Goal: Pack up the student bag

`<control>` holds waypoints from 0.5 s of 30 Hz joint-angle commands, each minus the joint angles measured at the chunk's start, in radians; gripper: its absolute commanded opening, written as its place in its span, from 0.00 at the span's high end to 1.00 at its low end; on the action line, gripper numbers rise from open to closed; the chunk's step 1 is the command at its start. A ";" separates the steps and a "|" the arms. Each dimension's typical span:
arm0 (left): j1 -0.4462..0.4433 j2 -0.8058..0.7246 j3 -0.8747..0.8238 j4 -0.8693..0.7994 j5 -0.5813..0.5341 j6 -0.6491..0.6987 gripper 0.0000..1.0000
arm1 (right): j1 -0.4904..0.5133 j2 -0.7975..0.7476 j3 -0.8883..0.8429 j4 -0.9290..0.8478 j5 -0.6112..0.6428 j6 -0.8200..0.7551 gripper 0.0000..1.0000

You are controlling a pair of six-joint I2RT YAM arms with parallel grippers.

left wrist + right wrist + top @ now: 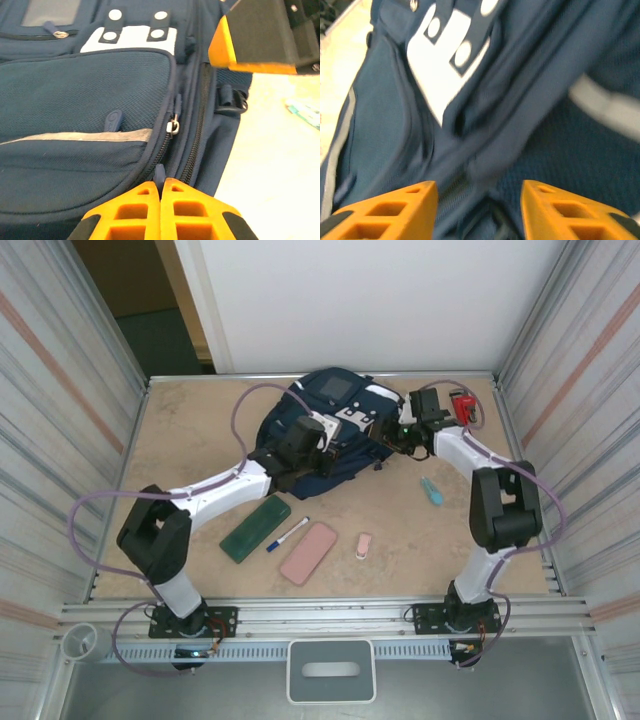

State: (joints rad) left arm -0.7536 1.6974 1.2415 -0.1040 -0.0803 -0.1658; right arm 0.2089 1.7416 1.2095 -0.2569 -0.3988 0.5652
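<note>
Top external view: the student bag (335,390) lies flat at the far middle of the table (190,430), its pocket side facing up. The left tool (161,189) is clenched tight on a dark zipper pull (160,174) — the right tool (479,192) hangs over the blue cloth with its jaws spread apart, gripping nothing.

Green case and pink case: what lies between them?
A blue-and-white marker pen lies between the green case and the pink case, seen in the top view.
</note>
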 commanded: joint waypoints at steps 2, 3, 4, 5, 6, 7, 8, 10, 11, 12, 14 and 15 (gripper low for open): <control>-0.008 0.027 0.065 0.042 0.044 -0.023 1.00 | 0.029 -0.173 -0.169 0.009 0.049 0.029 0.42; -0.007 0.029 0.068 0.041 0.044 -0.022 1.00 | 0.035 -0.204 -0.207 0.022 0.063 0.047 0.40; -0.010 0.031 0.070 0.041 0.045 -0.021 1.00 | 0.042 -0.237 -0.254 0.040 0.075 0.072 0.37; -0.010 0.033 0.072 0.041 0.047 -0.018 1.00 | 0.045 -0.262 -0.298 0.075 0.073 0.107 0.35; -0.012 0.034 0.072 0.040 0.047 -0.016 1.00 | 0.047 -0.276 -0.331 0.116 0.054 0.141 0.32; -0.013 0.035 0.069 0.040 0.044 -0.014 1.00 | 0.049 -0.280 -0.359 0.170 0.025 0.181 0.27; -0.014 0.035 0.066 0.041 0.043 -0.014 1.00 | 0.053 -0.270 -0.373 0.224 -0.011 0.226 0.24; -0.015 0.035 0.055 0.048 0.040 -0.011 1.00 | 0.067 -0.235 -0.376 0.324 -0.055 0.297 0.23; -0.015 0.033 0.049 0.049 0.042 -0.013 1.00 | 0.079 -0.212 -0.369 0.364 -0.060 0.327 0.22; -0.015 0.032 0.045 0.049 0.039 -0.014 1.00 | 0.089 -0.191 -0.357 0.384 -0.051 0.345 0.22; -0.016 0.024 0.038 0.047 0.037 -0.016 1.00 | 0.111 -0.143 -0.328 0.399 -0.016 0.365 0.28; -0.016 0.020 0.035 0.047 0.037 -0.016 1.00 | 0.119 -0.125 -0.318 0.403 -0.007 0.367 0.32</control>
State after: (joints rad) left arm -0.7616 1.7378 1.2644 -0.1036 -0.0444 -0.1734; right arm 0.3027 1.5730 0.8520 0.0410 -0.4126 0.8413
